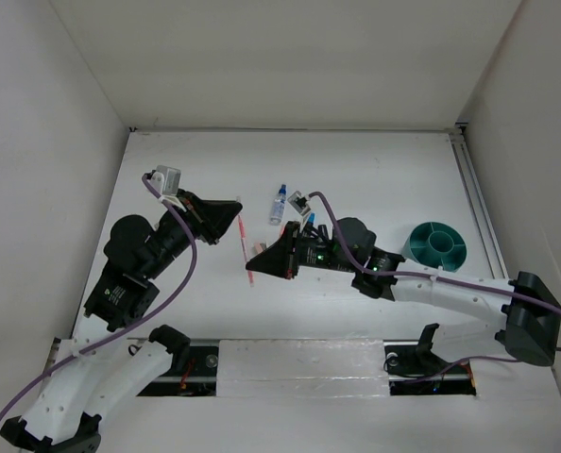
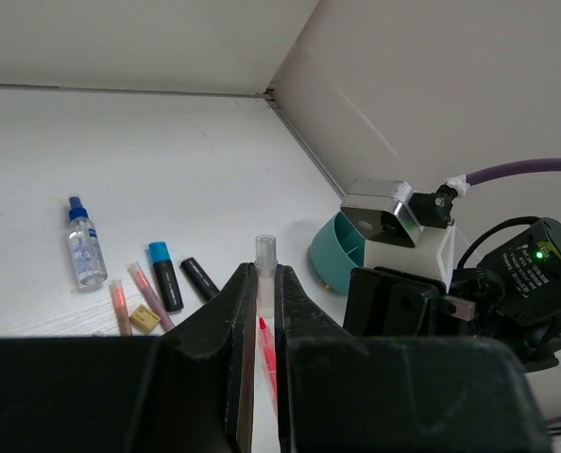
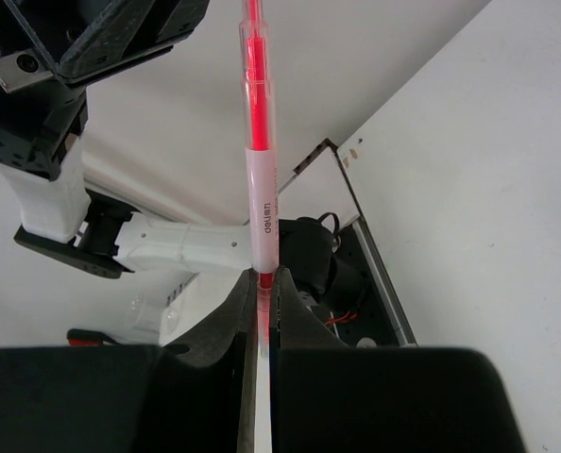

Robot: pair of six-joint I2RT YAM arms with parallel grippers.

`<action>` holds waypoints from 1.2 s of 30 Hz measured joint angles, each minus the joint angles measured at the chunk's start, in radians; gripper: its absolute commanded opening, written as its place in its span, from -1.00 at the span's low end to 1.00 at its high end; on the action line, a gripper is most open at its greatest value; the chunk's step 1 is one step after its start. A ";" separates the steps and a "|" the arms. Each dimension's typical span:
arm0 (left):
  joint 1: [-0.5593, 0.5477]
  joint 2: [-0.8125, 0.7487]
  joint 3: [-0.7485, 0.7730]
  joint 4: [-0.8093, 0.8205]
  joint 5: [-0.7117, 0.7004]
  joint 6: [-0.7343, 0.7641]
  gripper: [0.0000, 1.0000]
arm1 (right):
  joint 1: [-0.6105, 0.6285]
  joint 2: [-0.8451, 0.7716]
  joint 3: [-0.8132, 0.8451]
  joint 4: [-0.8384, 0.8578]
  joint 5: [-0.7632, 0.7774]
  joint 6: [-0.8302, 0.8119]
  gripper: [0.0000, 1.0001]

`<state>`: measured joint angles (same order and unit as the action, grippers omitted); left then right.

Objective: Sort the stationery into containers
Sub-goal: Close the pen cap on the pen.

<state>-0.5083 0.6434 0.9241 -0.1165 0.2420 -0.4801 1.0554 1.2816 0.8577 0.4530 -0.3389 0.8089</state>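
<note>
A thin pen with a red core and clear cap is held off the table between both grippers. My left gripper is shut on its capped end. My right gripper is shut on the other end. On the table beyond lie the clear bottle with blue cap, a blue-black highlighter, a black marker, two thin pink pencils and a tan eraser. The teal divided cup stands at the right, behind the right arm; it also shows in the left wrist view.
White walls close in the table on the left, back and right. A metal rail runs along the right edge. The right arm's wrist camera and purple cable lie between the pen and the cup.
</note>
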 measured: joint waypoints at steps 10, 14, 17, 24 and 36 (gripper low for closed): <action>0.000 0.008 0.000 0.000 0.000 0.000 -1.00 | 0.000 -0.013 0.000 -0.003 0.003 -0.002 -1.00; 0.000 0.008 0.000 0.002 0.004 0.000 -1.00 | 0.000 -0.019 0.000 -0.007 0.008 -0.002 -1.00; 0.000 0.009 0.000 0.001 0.011 0.000 -1.00 | 0.000 -0.019 0.004 -0.012 0.017 -0.002 -1.00; 0.000 0.009 0.000 0.002 0.022 0.000 -1.00 | 0.000 -0.019 0.012 -0.022 0.043 -0.002 -1.00; 0.000 0.014 -0.001 0.024 0.036 -0.004 -1.00 | 0.000 -0.016 0.025 -0.001 0.063 -0.004 -1.00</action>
<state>-0.5083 0.6579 0.9230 -0.0925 0.2779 -0.4843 1.0554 1.2659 0.8825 0.4522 -0.2760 0.8047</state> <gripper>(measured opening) 0.034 0.067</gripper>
